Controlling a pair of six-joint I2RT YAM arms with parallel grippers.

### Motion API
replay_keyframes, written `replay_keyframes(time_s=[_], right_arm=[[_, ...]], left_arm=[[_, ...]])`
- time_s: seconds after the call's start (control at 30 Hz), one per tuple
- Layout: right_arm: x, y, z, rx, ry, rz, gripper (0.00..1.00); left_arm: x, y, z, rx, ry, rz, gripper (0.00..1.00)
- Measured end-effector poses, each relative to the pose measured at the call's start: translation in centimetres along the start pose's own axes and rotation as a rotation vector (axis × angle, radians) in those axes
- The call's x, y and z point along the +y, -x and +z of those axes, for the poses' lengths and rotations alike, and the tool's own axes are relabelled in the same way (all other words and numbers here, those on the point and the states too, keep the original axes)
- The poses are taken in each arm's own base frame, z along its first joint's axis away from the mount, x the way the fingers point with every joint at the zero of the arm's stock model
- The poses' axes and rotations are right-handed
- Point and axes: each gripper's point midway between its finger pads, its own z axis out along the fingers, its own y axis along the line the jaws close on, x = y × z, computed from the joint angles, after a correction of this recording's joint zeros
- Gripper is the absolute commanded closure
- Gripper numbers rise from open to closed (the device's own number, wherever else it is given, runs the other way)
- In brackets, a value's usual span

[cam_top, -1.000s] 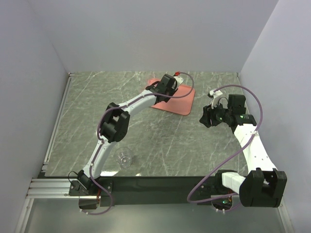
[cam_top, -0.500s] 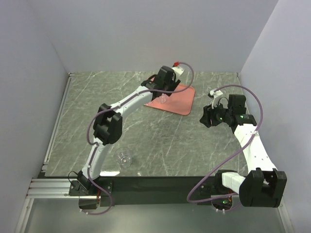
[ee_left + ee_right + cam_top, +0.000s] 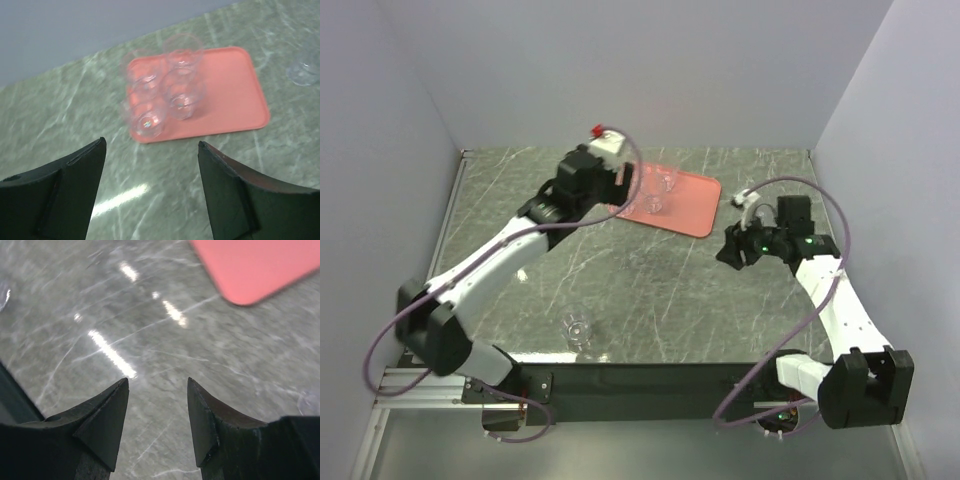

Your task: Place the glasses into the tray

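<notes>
We see the left end effector (image 3: 151, 145) spread wide and empty before the glasses (image 3: 181, 94) on the tray (image 3: 235, 90); the right end effector (image 3: 157, 381), half open, holds nothing.

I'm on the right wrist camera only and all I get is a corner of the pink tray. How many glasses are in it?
Observer: Four glasses stand in the tray, bunched at one end.
Operator: Any left outside it?
Observer: Two. One glass is at the front edge of the table, by the left arm. Another glass is just past the tray's bare end.
Operator: Is the left gripper carrying one?
Observer: No, the left gripper is open with nothing between its fingers.
</notes>
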Motion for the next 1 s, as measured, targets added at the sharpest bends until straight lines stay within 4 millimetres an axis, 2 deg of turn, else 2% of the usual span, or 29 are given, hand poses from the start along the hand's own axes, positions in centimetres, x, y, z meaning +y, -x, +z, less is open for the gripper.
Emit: replay_keyframes(time_s=[0.1,0.23,0.3,0.47,0.7,0.9,1.0], right_arm=[[3.8,0.4,1.2,0.036,0.115,-0.092,0.42],[9.4,1.6,2.9,0.087,0.303,-0.201,0.42],[11.7,2.3,3.9,0.12,0.379,-0.234,0.42],[17.1,3.4,7.4,0.213,0.521,-0.273,0.42],[23.8,3.9,13.0,0.346,0.562,-0.24,0.39],[29.1,2.4,16.8,0.438,0.516,-0.247,0.39],[31.0,1.6,18.0,0.46,0.482,-0.264,0.39]], left_arm=[[4.5,-2.4,-2.9,0.001,0.088,-0.072,0.16],[10.9,-5.9,-7.3,-0.001,0.246,-0.148,0.05],[12.9,-7.1,-9.6,-0.026,0.316,-0.177,0.03],[14.7,-8.6,-13.6,-0.098,0.417,-0.214,0.01],[17.7,-9.3,-15.7,-0.123,0.608,-0.248,0.01],[20.1,-9.6,-17.4,-0.147,0.766,-0.298,0.01],[21.0,-9.7,-18.3,-0.163,0.844,-0.324,0.01]])
